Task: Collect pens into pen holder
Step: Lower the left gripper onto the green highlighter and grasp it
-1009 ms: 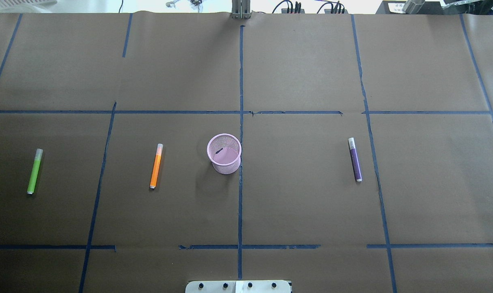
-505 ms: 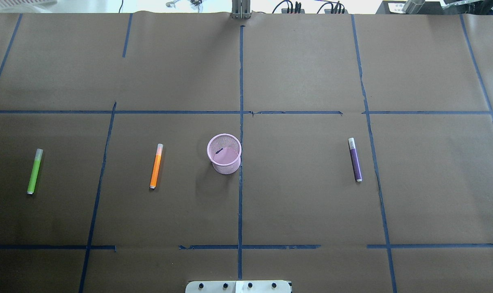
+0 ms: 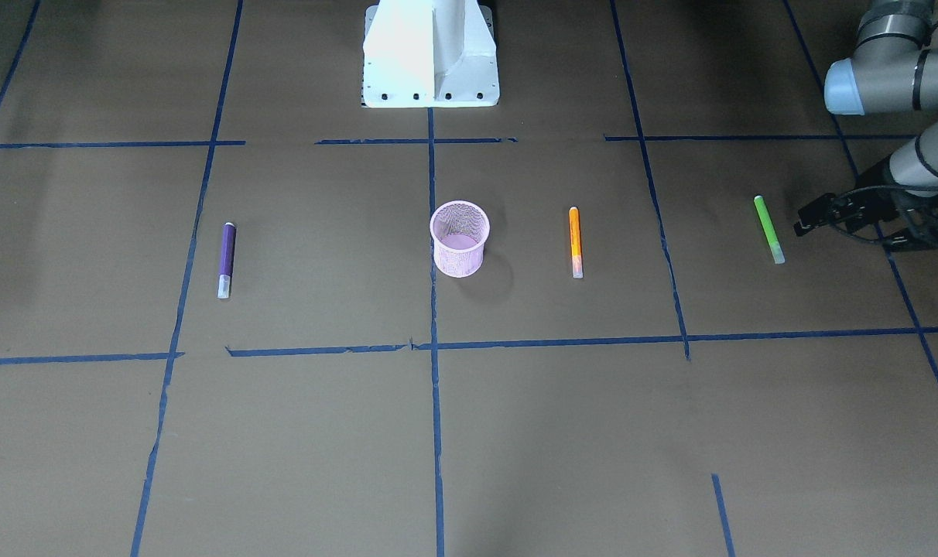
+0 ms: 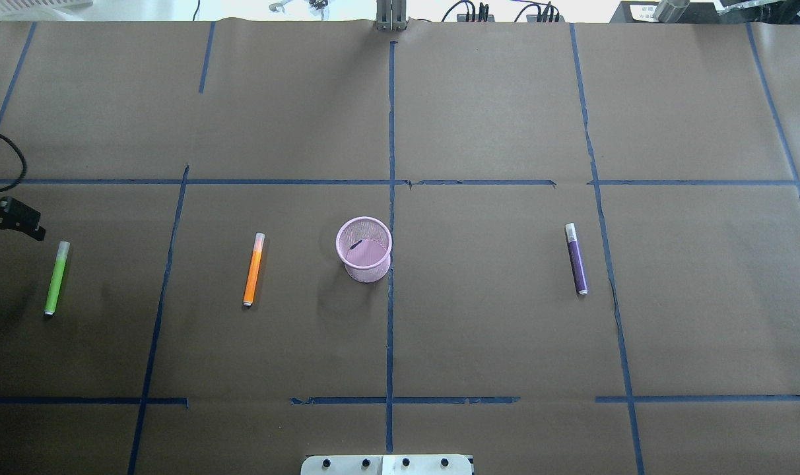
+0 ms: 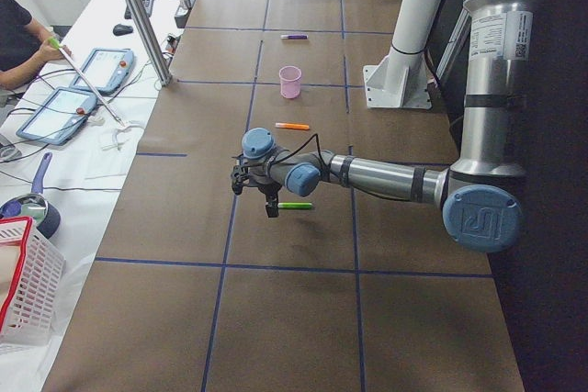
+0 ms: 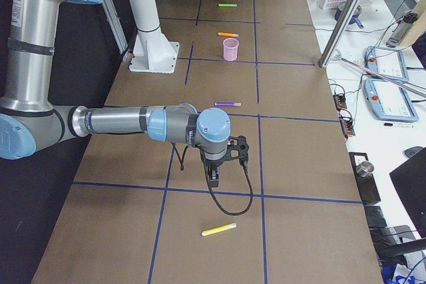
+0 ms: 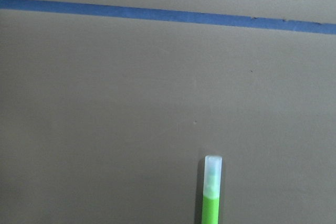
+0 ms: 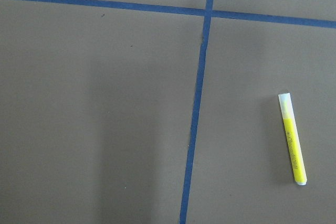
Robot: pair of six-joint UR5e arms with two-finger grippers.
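Vs. the earlier overhead pics: the left end effector has come in at the view's left edge, where only bare bench showed before. Pens and holder haven't moved.

Left end effector: hangs above the bench, just past the pale cap end of the green pen, not touching it. Nothing seen in its grip. How far apart the fingers are: fully open. The left wrist cam looks straight down, w/ only the pen's cap end at the bottom of frame and a blue tape line across the top.

Right end effector: seen only in the right side view, above the bench near a tape crossing. Grip state: empty; whether open or closed, can't tell. The yellow pen lies flat nearby, apart from it.

Pen holder: upright mid-bench, beside the centre tape line. The orange pen lies flat on the robot's left of it and the purple pen well apart on the robot's right. All four pens are outside the holder.
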